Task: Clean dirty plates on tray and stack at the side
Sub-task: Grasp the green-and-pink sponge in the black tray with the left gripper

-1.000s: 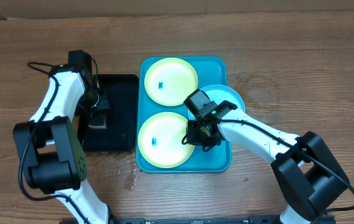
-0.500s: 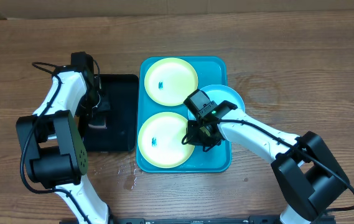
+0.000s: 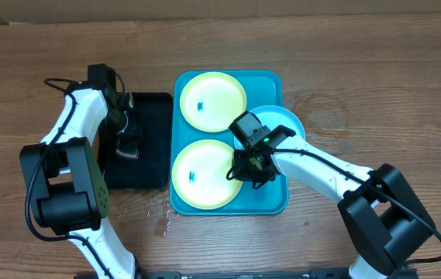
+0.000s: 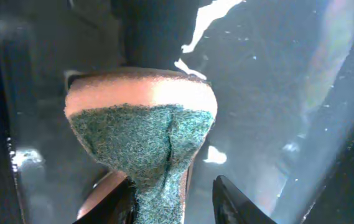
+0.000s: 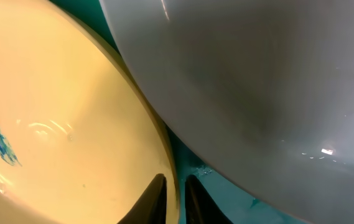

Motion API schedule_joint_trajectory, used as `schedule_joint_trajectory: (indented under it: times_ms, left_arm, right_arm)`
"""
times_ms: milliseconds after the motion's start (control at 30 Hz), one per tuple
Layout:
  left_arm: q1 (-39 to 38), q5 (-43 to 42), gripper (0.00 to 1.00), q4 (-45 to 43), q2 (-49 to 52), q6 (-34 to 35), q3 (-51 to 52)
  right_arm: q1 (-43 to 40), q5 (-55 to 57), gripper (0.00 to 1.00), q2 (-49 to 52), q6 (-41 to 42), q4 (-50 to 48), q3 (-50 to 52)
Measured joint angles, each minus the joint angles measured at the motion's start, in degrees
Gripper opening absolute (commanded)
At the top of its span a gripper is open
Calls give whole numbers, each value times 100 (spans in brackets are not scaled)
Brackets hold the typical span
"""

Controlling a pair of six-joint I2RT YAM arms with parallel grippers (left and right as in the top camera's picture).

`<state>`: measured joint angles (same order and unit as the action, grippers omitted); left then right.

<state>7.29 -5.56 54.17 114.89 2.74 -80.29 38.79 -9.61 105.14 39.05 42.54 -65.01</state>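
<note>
Overhead, we saw two yellow plates lying in the tray, each with a blue smudge, and a cyan plate tilted over the tray's right rim. Our left gripper was open around a sponge over the black tray. Our right gripper was nipping the near yellow plate's rim, one finger on each side. We judged the cleaning not yet begun: next, the sponge would need carrying across to the smudge while the right arm steadied that plate.
</note>
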Motion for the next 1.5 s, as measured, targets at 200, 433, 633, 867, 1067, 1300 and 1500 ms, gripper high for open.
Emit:
schedule_joint_trajectory:
  times_ms: [200,433,633,867,1067,1300,1500]
  left_arm:
    - [0,50,38,138,0,0,-111]
    - [0,197,30,177,0,0,-227]
    - [0,380,33,177,0,-22,-227]
    - [0,435,22,138,0,-28,-136]
    - [0,455,26,107,0,-39,-127]
    - [0,455,4,-129,0,-39,107]
    - [0,382,4,310,0,-85,-109]
  right_arm:
    - [0,0,16,0,-2,-2,0]
    - [0,0,17,0,-2,0,0]
    - [0,0,17,2,-4,-7,0]
    - [0,0,17,4,-4,-4,0]
    - [0,2,17,4,-4,-2,0]
    - [0,0,18,4,-4,-2,0]
    - [0,2,10,4,-2,0,0]
